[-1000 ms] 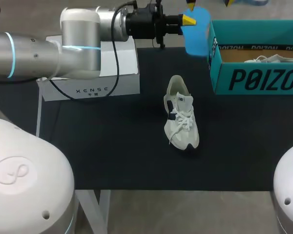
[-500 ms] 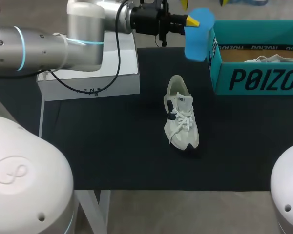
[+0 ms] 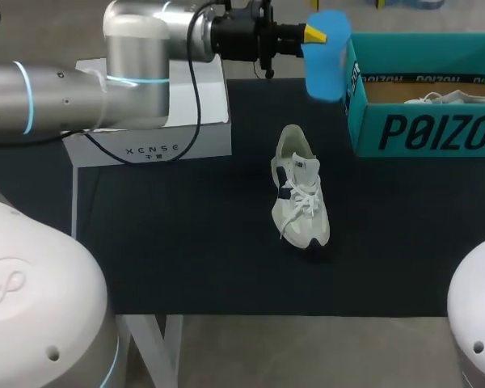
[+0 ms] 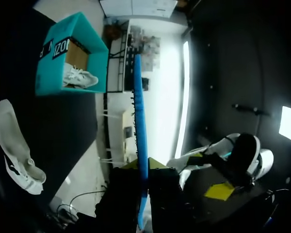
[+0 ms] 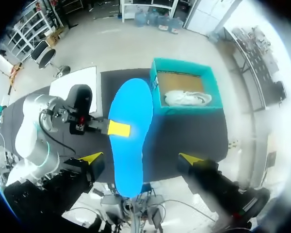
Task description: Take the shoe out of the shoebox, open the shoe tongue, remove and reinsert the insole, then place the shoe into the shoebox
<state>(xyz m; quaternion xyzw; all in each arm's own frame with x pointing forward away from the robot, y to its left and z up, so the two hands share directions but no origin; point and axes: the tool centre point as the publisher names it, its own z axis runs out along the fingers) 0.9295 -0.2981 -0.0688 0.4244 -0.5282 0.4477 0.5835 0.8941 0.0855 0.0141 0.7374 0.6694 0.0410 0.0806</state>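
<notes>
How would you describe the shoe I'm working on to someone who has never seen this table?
Start at the teal shoebox at the far right of the black mat. The shoe lies alone in the mat's middle, pale with white laces and dark accents. Unlike the second shoe, which sits inside the box, it is out on the bare mat.

On the surface (image 3: pixel 186 250) the shoe (image 3: pixel 299 198) lies mid-way, a box (image 3: pixel 158 121) behind-left, the shoebox (image 3: pixel 420 121) behind-right with another shoe (image 3: pixel 451 97) inside, and the insole (image 3: pixel 326 61) in the left pincer (image 3: pixel 315 32) raised between both boxes.
</notes>
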